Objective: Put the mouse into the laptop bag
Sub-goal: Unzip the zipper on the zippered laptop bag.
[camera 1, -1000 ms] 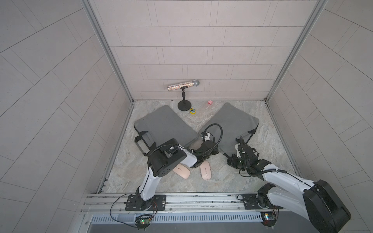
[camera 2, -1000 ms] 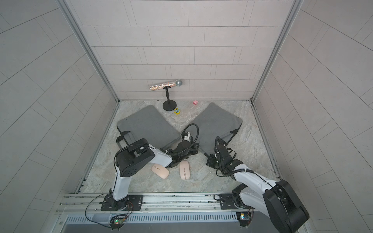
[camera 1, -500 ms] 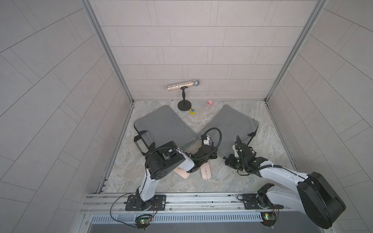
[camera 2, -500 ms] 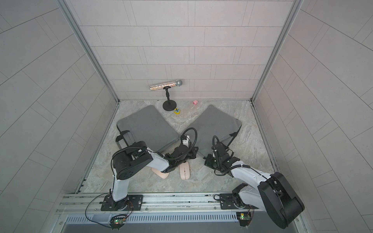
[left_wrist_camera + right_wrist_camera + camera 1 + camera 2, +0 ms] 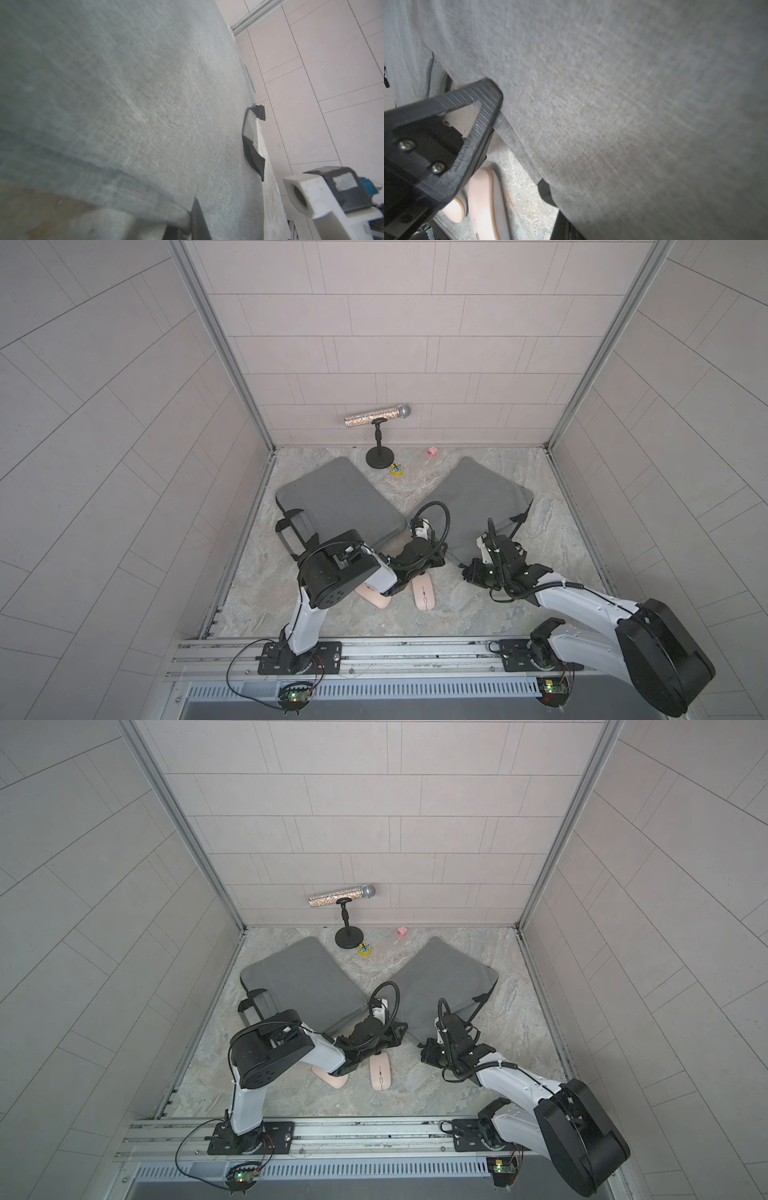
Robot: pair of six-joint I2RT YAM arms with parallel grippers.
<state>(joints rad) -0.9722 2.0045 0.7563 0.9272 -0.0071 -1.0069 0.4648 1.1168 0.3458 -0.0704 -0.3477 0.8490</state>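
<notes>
Mouse [image 5: 424,591] near edge of right bag [image 5: 478,499]

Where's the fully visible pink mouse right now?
In both top views the pink mouse lies on the tabletop near the front, centre, just right of a second mouse half hidden under the left arm.

In both top views the left arm [image 5: 378,577] covers part of one pink mouse [image 5: 376,599]. By the back wall a small pink thing [image 5: 432,451] is too small to name (the small yellow thing [image 5: 397,469] too). The grey laptop bag [image 5: 612,104] is blurred in the right wrist view and runs off its edges.
</notes>
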